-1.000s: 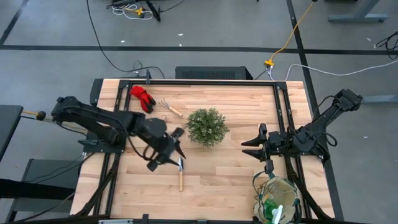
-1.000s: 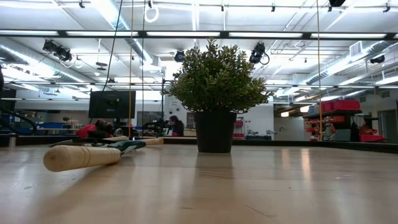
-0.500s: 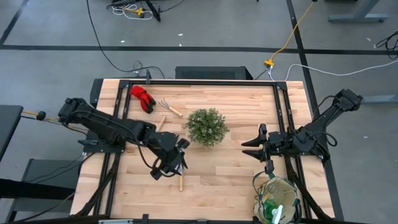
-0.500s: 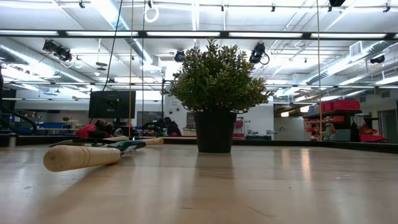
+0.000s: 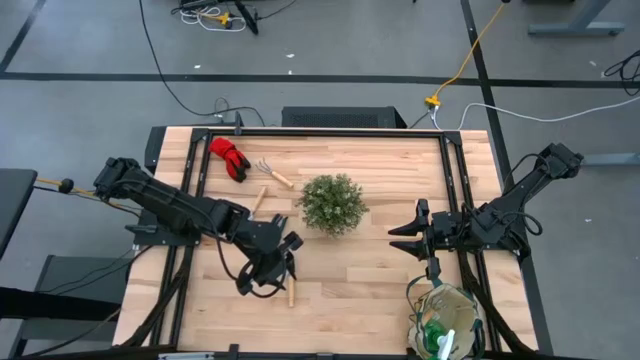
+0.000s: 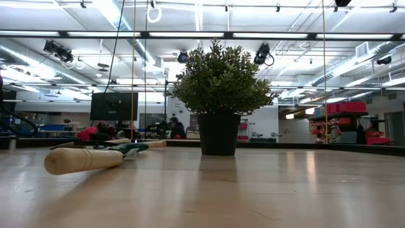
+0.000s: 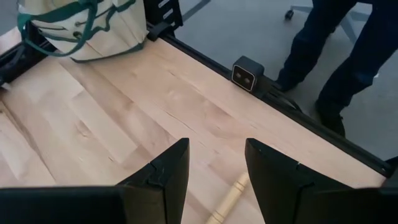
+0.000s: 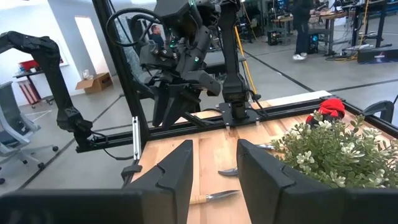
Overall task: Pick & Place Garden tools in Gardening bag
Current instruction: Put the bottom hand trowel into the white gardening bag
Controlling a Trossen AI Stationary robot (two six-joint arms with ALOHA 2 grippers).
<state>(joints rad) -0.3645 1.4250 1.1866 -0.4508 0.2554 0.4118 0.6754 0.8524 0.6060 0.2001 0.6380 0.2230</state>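
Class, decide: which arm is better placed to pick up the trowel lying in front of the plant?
Probably the left: its hand hangs open right over the trowel, while the right hand waits beyond the plant.

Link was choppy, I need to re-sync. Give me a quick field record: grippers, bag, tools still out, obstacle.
left gripper: open, above the trowel near the table's front
right gripper: open, empty, waiting right of the plant
bag: front right corner, green item already inside
tools out: trowel; gloves and rake at back left
obstacle: plant, mid-table
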